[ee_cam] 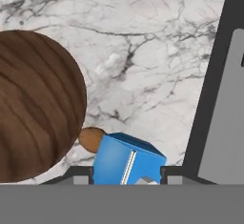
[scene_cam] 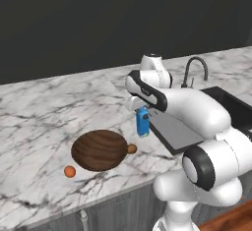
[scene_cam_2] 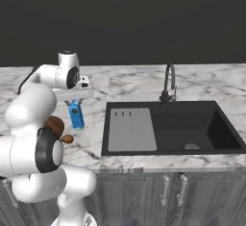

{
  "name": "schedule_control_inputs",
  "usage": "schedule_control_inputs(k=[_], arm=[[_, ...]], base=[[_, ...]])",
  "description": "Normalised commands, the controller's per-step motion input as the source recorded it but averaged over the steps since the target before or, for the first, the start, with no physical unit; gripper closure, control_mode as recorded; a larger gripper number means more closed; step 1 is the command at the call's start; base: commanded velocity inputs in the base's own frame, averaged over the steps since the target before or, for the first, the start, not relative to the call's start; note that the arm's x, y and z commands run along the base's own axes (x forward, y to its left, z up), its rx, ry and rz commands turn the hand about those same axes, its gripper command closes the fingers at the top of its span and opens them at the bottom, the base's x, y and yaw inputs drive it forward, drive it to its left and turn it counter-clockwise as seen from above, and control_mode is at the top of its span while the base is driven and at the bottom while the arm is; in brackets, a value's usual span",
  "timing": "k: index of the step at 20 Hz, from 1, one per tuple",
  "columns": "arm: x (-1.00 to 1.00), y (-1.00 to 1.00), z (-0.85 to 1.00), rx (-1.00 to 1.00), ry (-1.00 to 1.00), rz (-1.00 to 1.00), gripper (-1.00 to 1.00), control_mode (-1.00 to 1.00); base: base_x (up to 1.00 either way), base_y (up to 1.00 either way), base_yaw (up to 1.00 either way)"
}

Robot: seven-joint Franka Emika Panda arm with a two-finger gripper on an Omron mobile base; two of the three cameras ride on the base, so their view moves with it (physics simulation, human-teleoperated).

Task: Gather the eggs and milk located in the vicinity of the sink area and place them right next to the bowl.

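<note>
Milk (ee_cam: 127, 163) | clamped between hand (ee_cam: 126, 174) fingers | above counter (scene_cam: 44, 112), between bowl (scene_cam: 101, 150) and sink (scene_cam_2: 192, 124)

We see a white marble counter (scene_cam: 44, 107) veined with grey, running across the scene in both base views; from the hand camera its veined surface (ee_cam: 143, 51) lies close below us. Behind it we see a plain dark wall (scene_cam_2: 125, 18) rising along the counter's far edge. Below the counter's front edge we see grey wood-grain cabinet doors (scene_cam_2: 144, 196), each carrying an upright metal bar handle (scene_cam_2: 165, 190), two of them just beside each other. At the lower right corner of the left base view we see a strip of reddish-brown floor (scene_cam: 231, 221).
</note>
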Motion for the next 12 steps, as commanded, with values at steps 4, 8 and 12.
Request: schedule_control_inputs(k=[4, 8, 12], arm=[[0.00, 0.19, -0.21, 0.10, -0.01, 0.00, 1.00, -1.00], [0.21, 0.07, -0.05, 0.02, -0.03, 0.00, 1.00, -1.00], [0.36, 0.06, -0.03, 0.00, -0.04, 0.00, 1.00, -1.00]], base=[[0.00, 0.00, 0.00], [0.00, 0.00, 0.00], [0.00, 0.00, 0.00]])
